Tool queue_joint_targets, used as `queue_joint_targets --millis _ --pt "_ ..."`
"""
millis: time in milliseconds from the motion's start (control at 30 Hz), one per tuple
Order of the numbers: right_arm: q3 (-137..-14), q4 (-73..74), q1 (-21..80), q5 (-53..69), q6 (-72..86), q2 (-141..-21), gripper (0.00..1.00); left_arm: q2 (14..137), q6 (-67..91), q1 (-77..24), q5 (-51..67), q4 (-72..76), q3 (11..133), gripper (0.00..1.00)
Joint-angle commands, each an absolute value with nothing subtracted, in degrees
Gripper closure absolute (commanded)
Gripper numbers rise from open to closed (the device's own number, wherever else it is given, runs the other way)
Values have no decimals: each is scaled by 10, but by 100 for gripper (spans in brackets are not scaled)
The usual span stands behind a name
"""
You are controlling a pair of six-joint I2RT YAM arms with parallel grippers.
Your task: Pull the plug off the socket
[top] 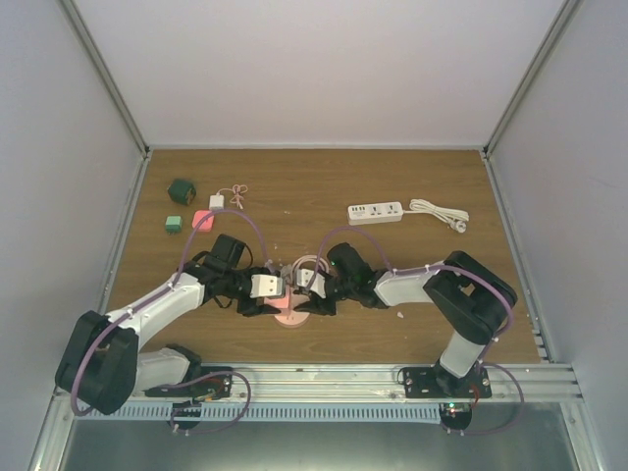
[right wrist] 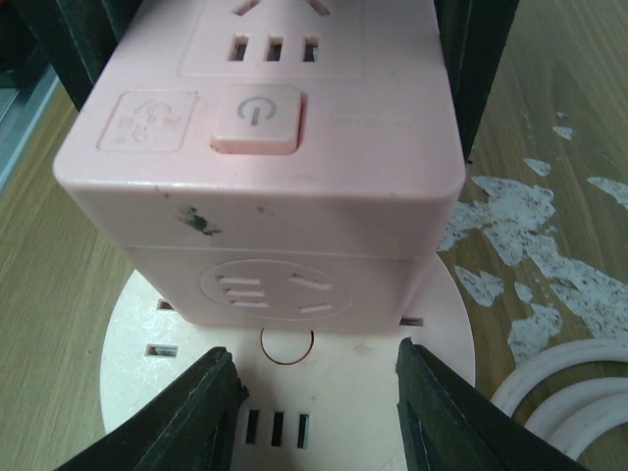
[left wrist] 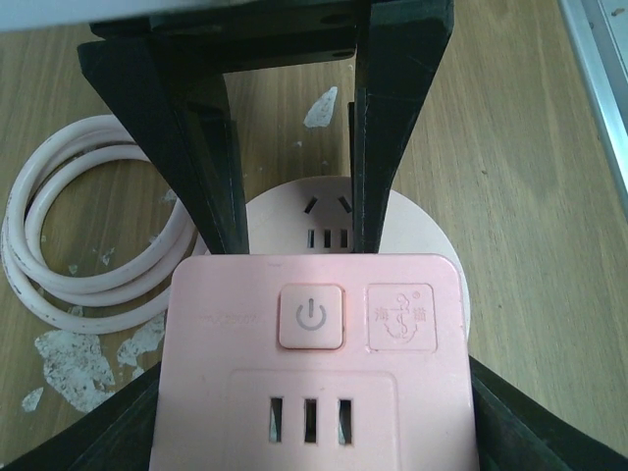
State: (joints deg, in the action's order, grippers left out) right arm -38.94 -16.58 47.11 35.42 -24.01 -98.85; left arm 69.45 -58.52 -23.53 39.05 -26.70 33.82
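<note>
We saw the pink cube plug standing on the round pink socket, near the front edge of the wooden table and between the two arms. The left gripper was closed on the cube, with one finger against each of its side faces. The right gripper was on the opposite side. Its jaws stood partly apart with nothing pinched between them, and its fingertips were down at the top face of the socket, just beside the cube. We could not tell whether they pressed on it, nor whether the pins of the cube sat in the socket. A coiled white cable lay just beside the socket. Well apart, at the back of the table, were a white power strip, a white charger, a dark green block and a lighter green block.
</note>
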Motion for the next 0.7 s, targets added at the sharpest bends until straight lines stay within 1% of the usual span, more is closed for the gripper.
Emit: queue_joint_targets --millis 0,100,233,433,567,667 --pt "-379 -100 489 299 -247 -1032 54 652 -603 -236 432 -203 343 73" --pt "-383 -102 492 290 -245 -1044 55 645 -594 -235 442 -202 340 73" --pt "-391 -95 508 274 -247 -1059 55 666 -564 -227 484 -222 358 73" --pt "-395 -89 526 265 -252 -1075 55 687 -554 -189 531 -255 382 74" --pt "-400 -86 526 268 -250 -1086 55 657 -597 -187 529 -262 369 74" --pt "-402 -83 527 268 -249 -1089 55 616 -617 -195 505 -244 342 74"
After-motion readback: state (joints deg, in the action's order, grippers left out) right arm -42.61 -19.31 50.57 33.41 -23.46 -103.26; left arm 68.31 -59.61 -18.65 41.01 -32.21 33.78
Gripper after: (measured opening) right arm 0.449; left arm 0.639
